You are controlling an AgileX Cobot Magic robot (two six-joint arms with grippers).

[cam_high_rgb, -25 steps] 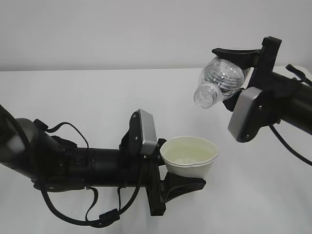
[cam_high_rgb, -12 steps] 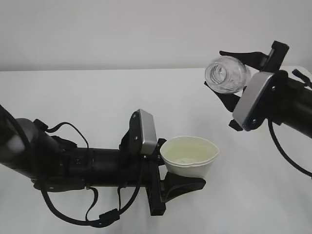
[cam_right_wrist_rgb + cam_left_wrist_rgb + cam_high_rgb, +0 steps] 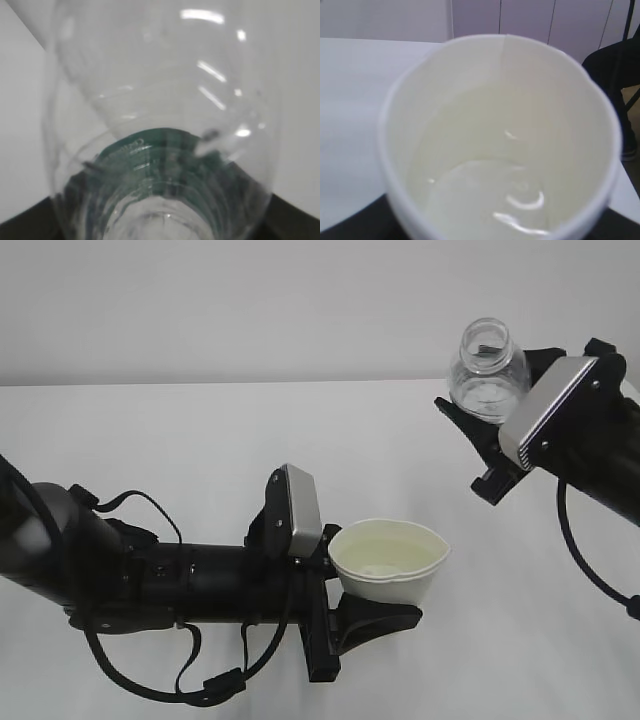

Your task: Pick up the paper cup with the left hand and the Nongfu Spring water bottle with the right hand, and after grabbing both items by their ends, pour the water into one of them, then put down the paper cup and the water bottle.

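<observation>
Since the earlier frames, the right hand (image 3: 500, 445) has swung the Nongfu Spring water bottle (image 3: 487, 370) from a mouth-down tilt over the cup back to nearly upright, and has moved it slightly to the right. It now sits high above the counter (image 3: 200, 440), well apart from the paper cup (image 3: 388, 560), with its open mouth pointing up.

On the left, nothing has shifted: the left hand (image 3: 350, 610) holds the cup at the same spot above the counter, its jaws pinching the cup low on the body, and the rim looks slightly squeezed out of round. The left wrist view shows water (image 3: 490, 200) pooled in the bottom of the cup, with glints on its surface.

The right jaws are clamped on the lower part of the bottle. In the right wrist view the bottle looks nearly empty, though the blur and the clear plastic make it hard to say whether a little liquid remains.

So both pickups appear done, and the pour looks finished, judging by the water in the cup and the righted bottle. What is left is the last part: lowering the cup and the bottle onto the counter and letting go of each. Neither is set down yet.
</observation>
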